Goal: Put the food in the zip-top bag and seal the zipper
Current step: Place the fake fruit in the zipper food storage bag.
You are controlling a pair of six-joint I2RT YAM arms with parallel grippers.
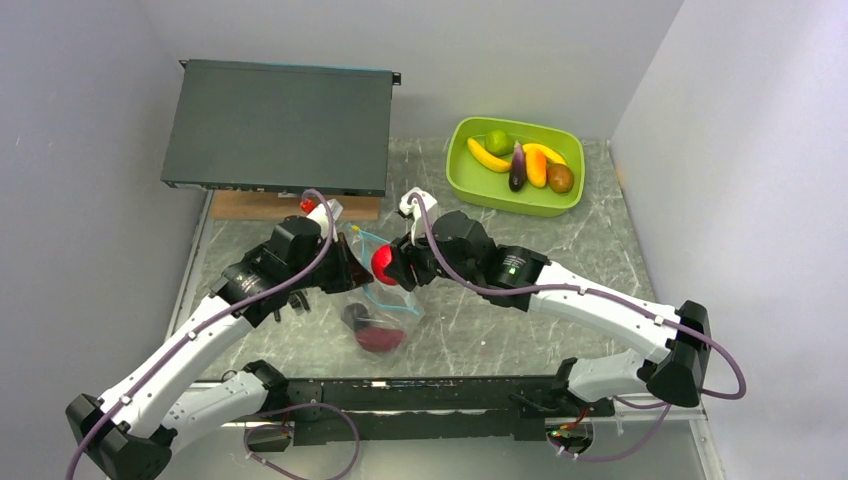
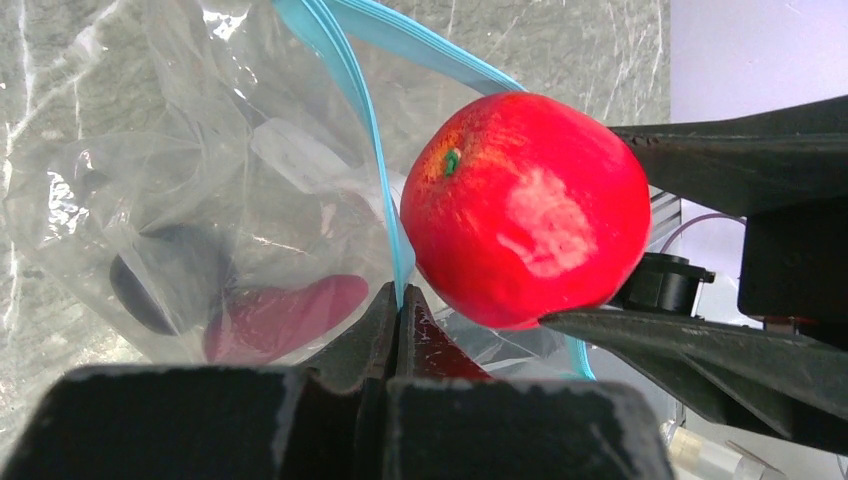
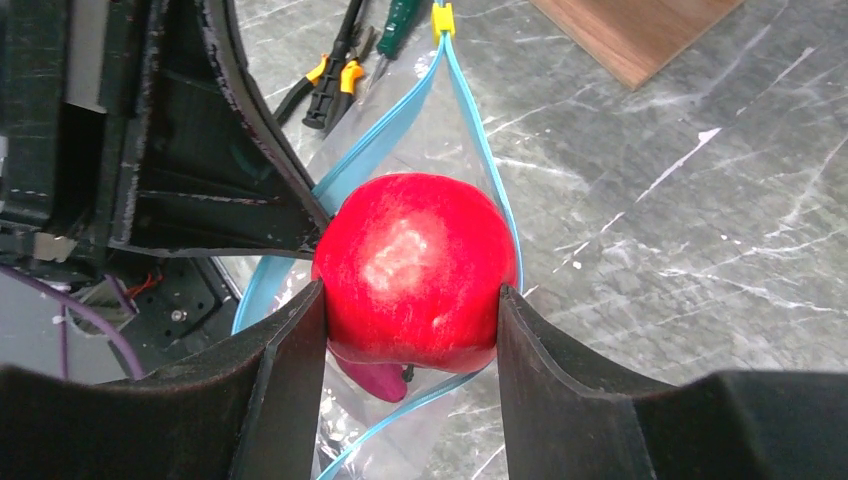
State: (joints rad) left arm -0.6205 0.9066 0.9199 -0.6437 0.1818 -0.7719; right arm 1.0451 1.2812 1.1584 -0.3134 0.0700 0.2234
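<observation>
Top view, right gripper [image 1: 398, 266]: at centre frame, clamped around the red apple [image 1: 384, 265], which hangs just above the bag's mouth.
Top view, left gripper [image 1: 352, 264]: left of the apple, at the upper edge of the zip-top bag [image 1: 388, 322]. Its grip cannot be judged from here.
Top view, bag: hangs open over the marbled surface [image 1: 480, 330] below centre, with something dark red and something darker already inside.
Top view, remaining food: the lime [image 1: 497, 140], bananas [image 1: 487, 156], eggplant [image 1: 518, 167], orange piece [image 1: 537, 166] and kiwi [image 1: 560, 178] sit in the lime-green tub [image 1: 470, 185] at upper right, well apart from the bag.
Left wrist view, left gripper: jaws pressed together at bottom centre, pinching the teal zipper [image 2: 358, 110] strip on one lip.
Left wrist view, apple: right of centre, beside the lifted lip and not yet inside the bag.
Right wrist view, right gripper: fingers spread to the apple's width, pinching it on both sides at centre.
Right wrist view, mouth: the two teal strips part around the apple. A yellow slider [image 3: 443, 17] sits at the top, beside the pliers [image 3: 335, 70].
Progress: seemingly early. Two pieces are bagged, the apple is at the mouth, six pieces are left and the zipper is unsealed.
</observation>
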